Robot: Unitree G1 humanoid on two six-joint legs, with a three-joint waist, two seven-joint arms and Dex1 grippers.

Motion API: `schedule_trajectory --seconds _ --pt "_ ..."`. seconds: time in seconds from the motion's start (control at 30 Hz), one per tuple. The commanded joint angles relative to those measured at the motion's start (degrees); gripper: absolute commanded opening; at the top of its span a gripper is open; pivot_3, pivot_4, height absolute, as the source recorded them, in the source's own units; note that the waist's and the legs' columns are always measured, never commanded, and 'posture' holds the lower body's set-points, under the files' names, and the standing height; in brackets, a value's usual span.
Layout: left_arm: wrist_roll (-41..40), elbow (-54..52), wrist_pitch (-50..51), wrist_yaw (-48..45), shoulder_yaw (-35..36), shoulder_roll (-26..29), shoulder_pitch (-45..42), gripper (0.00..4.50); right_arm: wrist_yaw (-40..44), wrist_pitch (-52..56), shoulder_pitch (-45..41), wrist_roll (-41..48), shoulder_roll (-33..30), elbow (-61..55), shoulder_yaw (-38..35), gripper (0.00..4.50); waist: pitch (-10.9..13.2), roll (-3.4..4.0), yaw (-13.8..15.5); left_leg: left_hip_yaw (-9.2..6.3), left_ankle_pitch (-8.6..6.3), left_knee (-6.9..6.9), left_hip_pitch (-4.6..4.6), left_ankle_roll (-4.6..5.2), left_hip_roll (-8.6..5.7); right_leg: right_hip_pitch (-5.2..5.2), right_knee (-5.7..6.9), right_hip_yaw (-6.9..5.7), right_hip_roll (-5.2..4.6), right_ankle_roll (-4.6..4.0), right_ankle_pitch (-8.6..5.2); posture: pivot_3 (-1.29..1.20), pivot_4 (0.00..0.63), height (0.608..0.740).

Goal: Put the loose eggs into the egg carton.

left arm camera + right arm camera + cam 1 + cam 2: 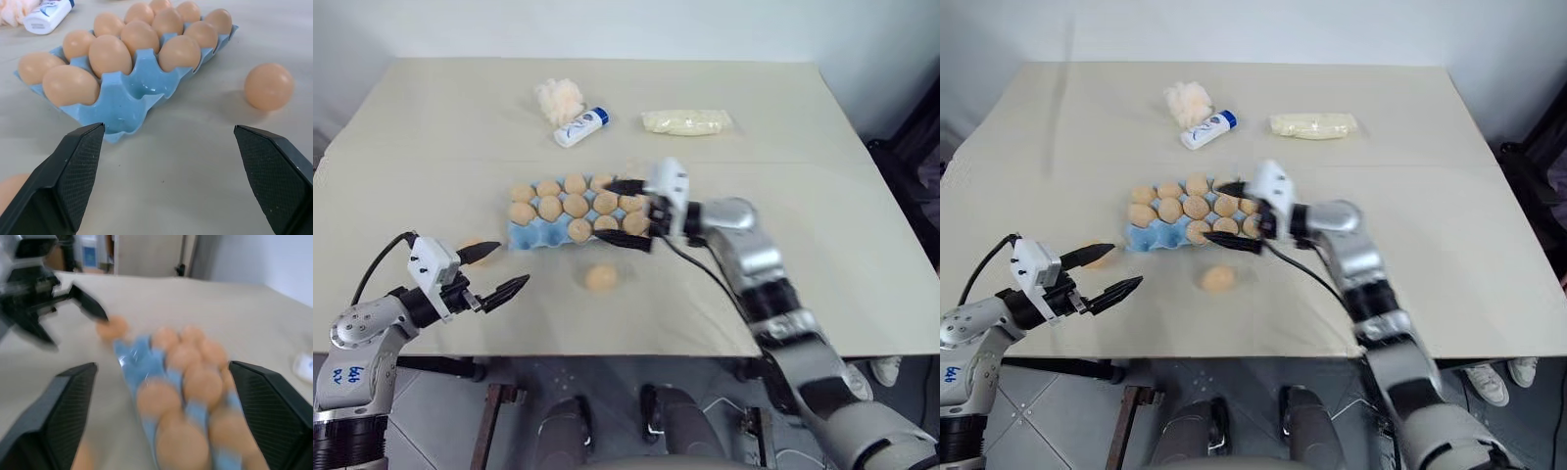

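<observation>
The right gripper (628,212) hangs wide open and empty over the egg carton (533,238) at mid-frame, seemingly having dropped an egg. The left gripper (504,267), lower left, gapes empty between two loose eggs (601,278) awaiting pickup.

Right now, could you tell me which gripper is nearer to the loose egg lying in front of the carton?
The right. The right gripper hangs open over the egg carton's right end, just behind the loose egg. The left gripper, also open, sits farther off to the egg's left.
</observation>
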Motion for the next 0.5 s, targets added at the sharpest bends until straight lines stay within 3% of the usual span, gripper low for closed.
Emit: schedule_trajectory --seconds 0.03,0.17,0.3,0.5 --pt "-0.2 0.9 -0.7 -1.7 -0.9 0.8 -1.3 4.5 1.0 -0.4 6.6 3.0 -5.7 -8.2 -4.6 4.49 0.0 0.02 0.0 0.03 0.0 0.0 0.0 0.01 0.0 0.01 -0.02 0.0 0.01 0.0 0.0 0.0 0.15 0.74" --pt "0.8 3.7 -1.8 -3.1 -1.9 1.4 -3.2 4.5 -0.9 -2.5 17.8 4.9 -12.0 -12.8 -11.8 4.49 0.0 0.05 -0.4 0.17 0.13 0.01 0.07 0.16 0.08 -0.01 -0.01 0.03 0.14 -0.03 -0.02 0.0 0.15 0.74" --pt "0.6 5.2 -2.0 -4.2 -1.8 2.0 -3.9 4.5 -4.0 -3.2 25.2 6.7 -14.1 -14.6 -17.4 4.49 0.0 0.06 -0.5 0.16 0.13 0.06 0.13 0.08 0.08 0.0 0.01 0.04 0.19 -0.06 -0.03 0.0 0.15 0.74" --pt "1.0 6.8 -2.7 -5.0 -2.0 2.6 -4.8 4.5 -5.9 -4.2 28.2 6.6 -13.9 -16.0 -17.2 4.49 0.0 0.06 -0.4 0.22 0.1 0.11 0.12 0.03 0.03 0.01 -0.01 0.14 0.14 -0.02 0.0 0.0 0.15 0.74"
